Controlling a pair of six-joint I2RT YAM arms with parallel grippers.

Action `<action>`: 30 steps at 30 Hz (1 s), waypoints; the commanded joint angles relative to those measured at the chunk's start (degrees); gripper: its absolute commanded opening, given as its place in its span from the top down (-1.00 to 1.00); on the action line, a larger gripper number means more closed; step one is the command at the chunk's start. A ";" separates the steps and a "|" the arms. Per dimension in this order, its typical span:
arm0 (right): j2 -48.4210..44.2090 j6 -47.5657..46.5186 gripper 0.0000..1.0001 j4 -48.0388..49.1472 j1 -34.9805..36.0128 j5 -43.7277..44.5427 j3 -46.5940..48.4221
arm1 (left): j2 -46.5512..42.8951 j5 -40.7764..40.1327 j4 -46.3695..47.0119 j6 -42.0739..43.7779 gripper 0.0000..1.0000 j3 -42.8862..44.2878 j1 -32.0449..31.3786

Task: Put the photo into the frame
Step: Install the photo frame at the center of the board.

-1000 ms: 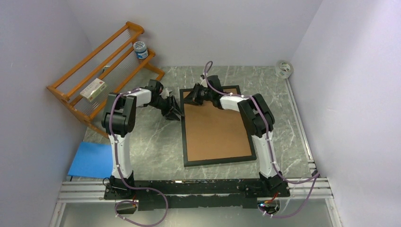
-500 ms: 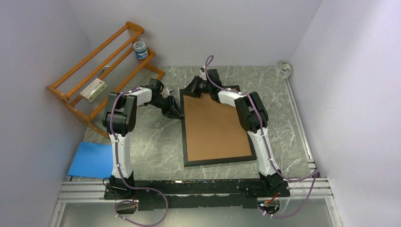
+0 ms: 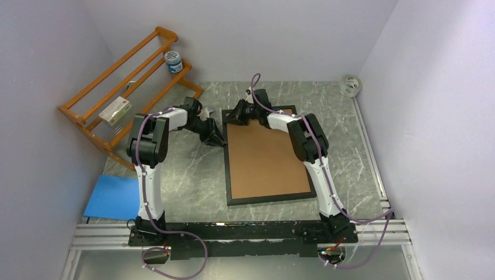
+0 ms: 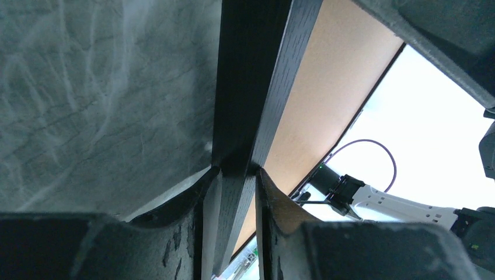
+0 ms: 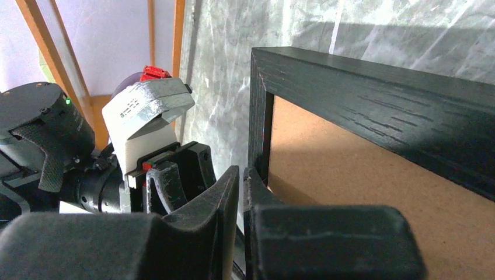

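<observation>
Grey marbled tabletop (image 3: pixel 187 175), walled in by pale lilac panels. Lying flat at its middle, back side up: large thin black rectangular picture frame (image 3: pixel 271 197), filled by a brown cardboard backing board (image 3: pixel 265 160). Clamped on the frame's left rail, toward the far end: left gripper (image 3: pixel 220 140), one dark finger (image 4: pixel 198 198) against the outer face and the other against the inner, both touching the wood. Poised at the frame's far left corner, near the left gripper: right gripper (image 3: pixel 232 116), fingers (image 5: pixel 225 195) set nearly together with only a slit between, tips just inside the corner by the cardboard. Cannot tell whether anything is pinched there. Well to the left, against the wall: orange wooden rack (image 3: pixel 125 81) bearing a white-lidded jar (image 3: pixel 173 60) and a small flat box (image 3: pixel 115 109). Near the left edge: blue sheet (image 3: pixel 114 195). In the far right corner: roll of tape (image 3: pixel 350 84).
</observation>
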 commanded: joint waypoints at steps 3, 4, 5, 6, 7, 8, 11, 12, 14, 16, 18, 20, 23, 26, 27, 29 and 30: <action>-1.32 -4.18 0.75 -6.21 -0.03 4.16 -1.14 | 5.06 -14.27 -1.67 3.58 0.38 -2.23 0.17; -1.31 -4.64 0.76 -7.10 0.00 5.23 -1.06 | 5.10 -14.27 -1.67 3.58 0.38 -2.23 0.19; -1.30 -5.26 0.76 -8.21 -0.04 6.24 -0.83 | 5.11 -14.27 -1.67 3.58 0.38 -2.23 0.17; -1.15 -5.73 0.75 -9.37 0.00 7.21 -0.58 | 5.10 -14.27 -1.67 3.53 0.38 -2.23 0.17; -0.91 -6.17 0.75 -9.97 -0.07 7.72 -0.56 | 5.13 -14.34 -1.73 3.49 0.38 -2.23 0.17; -0.71 -6.54 0.74 -10.66 -0.20 8.18 -0.55 | 5.19 -14.40 -1.82 3.50 0.38 -2.23 0.17; -0.26 -8.39 0.73 -14.48 -0.41 9.88 0.03 | 5.26 -14.81 -2.12 3.58 0.39 -2.12 0.17; -0.19 -8.61 0.72 -15.00 -0.66 9.94 -0.28 | 5.28 -14.99 -2.33 3.64 0.39 -2.14 0.17; -0.34 -8.95 0.72 -15.68 -1.01 9.99 -1.27 | 5.26 -15.35 -2.47 3.66 0.39 -2.12 0.17; -0.41 -9.43 0.72 -16.11 -1.36 9.62 -2.04 | 5.41 -15.54 -2.66 3.58 0.40 -1.93 0.17; -0.47 -9.71 0.72 -17.22 -1.30 10.43 -2.34 | 5.54 -15.55 -2.88 3.50 0.41 -1.74 0.17; -0.48 -9.65 0.72 -17.39 -1.36 11.11 -3.17 | 5.63 -15.50 -3.14 3.49 0.41 -1.46 0.17; 0.34 -9.71 0.71 -19.03 -1.25 11.98 -2.29 | 5.38 -15.83 -3.07 3.49 0.41 -1.40 0.17; 1.11 -10.25 0.71 -20.62 -1.23 13.42 -1.86 | 5.38 -15.90 -3.24 3.51 0.41 -1.48 0.17; 1.20 -10.72 0.71 -21.92 -1.24 14.18 -1.73 | 5.37 -15.94 -3.25 3.49 0.41 -1.52 0.17; 1.41 -11.31 0.71 -23.22 -1.34 15.55 -2.01 | 5.27 -16.07 -3.19 3.47 0.41 -1.60 0.17; 1.38 -11.58 0.71 -23.82 -1.41 16.16 -2.21 | 5.28 -16.11 -3.22 3.44 0.41 -1.62 0.17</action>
